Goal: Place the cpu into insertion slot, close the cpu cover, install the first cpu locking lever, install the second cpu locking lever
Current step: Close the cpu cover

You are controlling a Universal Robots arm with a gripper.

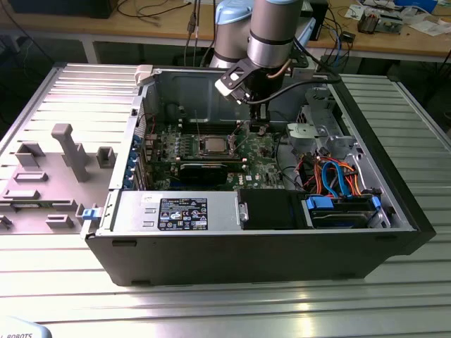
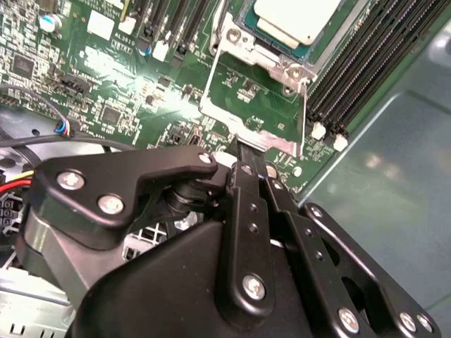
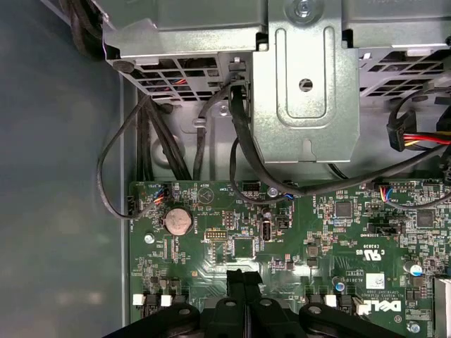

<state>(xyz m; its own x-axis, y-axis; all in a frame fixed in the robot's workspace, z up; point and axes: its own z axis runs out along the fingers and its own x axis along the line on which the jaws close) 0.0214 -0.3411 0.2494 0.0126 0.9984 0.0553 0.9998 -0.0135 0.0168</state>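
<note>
Chip seated, cover open in front of the claw

The small flat square cpu [image 2: 296, 17] with a silver-grey metal top lies flat in its socket beyond the claw [image 2: 252, 151], uncovered. In the exterior view the cpu [image 1: 211, 146] lies toward that view's left of the claw [image 1: 259, 128]. The thin silver square metal cpu cover [image 2: 282, 144], a frame with a large open window, is swung off the chip and sits between it and the claw, with green board showing through the window. The frame's near bar lies right at the claw's drawn-together tips; whether they pinch it I cannot tell. A thin silver wire locking lever [image 2: 304, 105] runs along one side of the frame.
</note>
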